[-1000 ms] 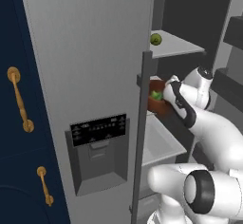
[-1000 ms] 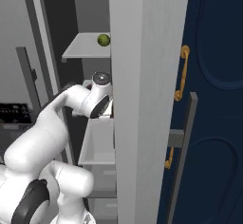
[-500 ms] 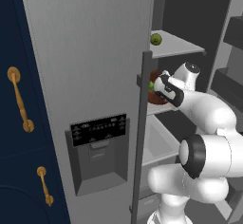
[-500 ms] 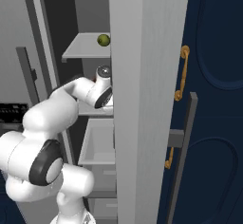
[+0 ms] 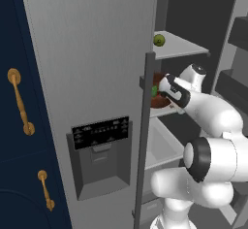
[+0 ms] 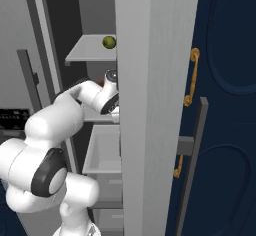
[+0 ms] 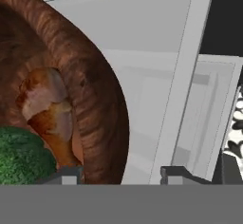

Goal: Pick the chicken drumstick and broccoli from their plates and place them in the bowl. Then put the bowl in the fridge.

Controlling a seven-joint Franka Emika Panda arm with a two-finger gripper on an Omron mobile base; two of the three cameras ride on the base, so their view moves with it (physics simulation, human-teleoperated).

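1. Inside the open fridge [image 5: 92, 53], the wooden bowl [image 7: 90, 99] sits on a white middle shelf [image 7: 152, 90], carrying the chicken drumstick [image 7: 47, 114] against its inner wall and the broccoli [image 7: 21, 159] at about 7 o'clock in the hand view.
2. The step in hand appears to be the release: done well, the arm lets go cleanly and draws straight back, without nudging the rim or tipping the bowl off the shelf.
3. The gripper [image 7: 116, 175] stands partly open, its two tips astride the bowl's rim, one inside and one outside; whether either tip touches the wood cannot be told.
4. A round green fruit [image 5: 159, 40] rests on the upper shelf, at 12 o'clock from the bowl.
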